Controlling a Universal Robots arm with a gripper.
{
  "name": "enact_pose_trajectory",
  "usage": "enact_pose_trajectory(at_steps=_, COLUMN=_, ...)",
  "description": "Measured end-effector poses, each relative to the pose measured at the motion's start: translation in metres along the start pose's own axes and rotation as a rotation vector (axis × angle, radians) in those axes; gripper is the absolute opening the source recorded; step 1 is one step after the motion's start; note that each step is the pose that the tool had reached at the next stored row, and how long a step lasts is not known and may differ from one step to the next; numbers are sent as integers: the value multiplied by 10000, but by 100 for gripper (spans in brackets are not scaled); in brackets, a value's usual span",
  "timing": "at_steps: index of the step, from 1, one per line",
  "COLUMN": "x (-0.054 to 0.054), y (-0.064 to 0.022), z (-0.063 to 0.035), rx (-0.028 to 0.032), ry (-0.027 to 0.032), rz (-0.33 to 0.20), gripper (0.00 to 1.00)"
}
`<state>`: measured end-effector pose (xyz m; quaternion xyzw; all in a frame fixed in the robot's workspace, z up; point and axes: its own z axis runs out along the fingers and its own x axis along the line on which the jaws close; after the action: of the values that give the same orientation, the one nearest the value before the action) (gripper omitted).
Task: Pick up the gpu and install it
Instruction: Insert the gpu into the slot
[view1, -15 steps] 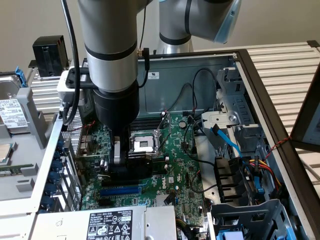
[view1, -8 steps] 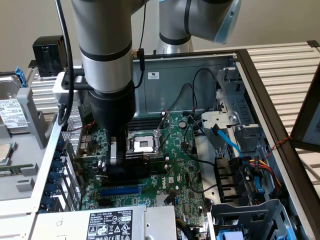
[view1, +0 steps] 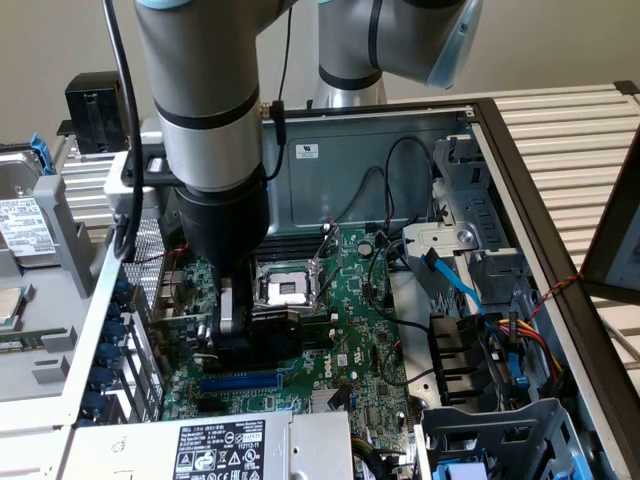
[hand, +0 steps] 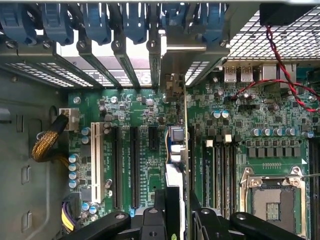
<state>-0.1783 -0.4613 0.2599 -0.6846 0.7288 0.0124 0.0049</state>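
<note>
- Green-boarded gpu (hand: 176, 145) stands on edge between the pincer's (hand: 183, 205) two black fingers (hand: 167, 210), which are clenched on it.
- From outside, the pincer (view1: 238, 340) hangs low over the motherboard (view1: 350, 345). The gpu (view1: 272, 330) shows as a black cooler block jutting from it toward the exterior view's right.
- I cannot tell whether the card's lower edge sits in a slot.
- Ahead of the pincer, the card's metal bracket (hand: 172, 90) reaches the case's rear openings, under a row of blue latches (hand: 95, 22).
- An open CPU socket (view1: 288, 288) lies just beside the pincer, on the side away from the cooler.
- A blue expansion slot (view1: 240, 382) lies bare between the pincer and the power supply (view1: 215, 445).
</note>
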Motion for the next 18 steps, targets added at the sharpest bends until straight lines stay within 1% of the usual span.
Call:
enact_pose_trajectory(at_steps=10, x=19, y=1, z=6, rx=-7, ry=3, rz=5, gripper=27)
enact_pose_trajectory(at_steps=12, x=19, y=1, z=6, rx=-18, ry=2, rz=5, gripper=27)
enact_pose_trajectory(at_steps=13, x=19, y=-1, z=8, rx=-36, ry=-6, rz=5, gripper=27)
enact_pose_trajectory(at_steps=14, x=22, y=-2, z=9, rx=-73, ry=-20, rz=4, gripper=27)
enact_pose_trajectory(at_steps=16, x=27, y=-5, z=9, rx=-165, ry=-35, rz=8, gripper=27)
enact_pose_trajectory(at_steps=17, x=32, y=-9, z=8, rx=-193, ry=-43, rz=8, gripper=27)
enact_pose_trajectory(at_steps=18, x=34, y=-12, z=9, rx=-199, ry=-48, rz=9, gripper=27)
